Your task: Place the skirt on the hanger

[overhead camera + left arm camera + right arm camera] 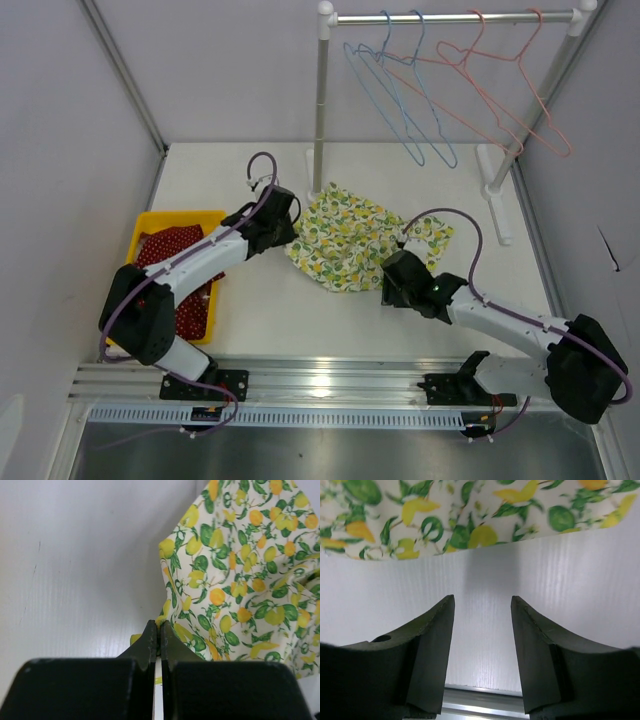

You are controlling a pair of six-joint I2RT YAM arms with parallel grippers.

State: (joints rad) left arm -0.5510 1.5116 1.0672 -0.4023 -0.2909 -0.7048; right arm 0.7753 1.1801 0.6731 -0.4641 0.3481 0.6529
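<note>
Checking in from the remote desk: the lemon-print skirt is lying crumpled on the white table, roughly mid-table, just in front of the foot of the rack's left pole. The left gripper is sitting at the skirt's left edge with its fingers pressed together, and on the wrist cam I'm seeing fabric bunching right at the tips, so it's pinching the hem there. The right gripper is resting low over the table at the skirt's near-right side, with its fingers spread, nothing but bare table between them, and the cloth edge just ahead of them.

Up top, the blue hangers and pink hangers are hanging from the rail, well apart from the skirt. Off to the left, a yellow bin is holding a red dotted garment, with the left arm reaching over it.
</note>
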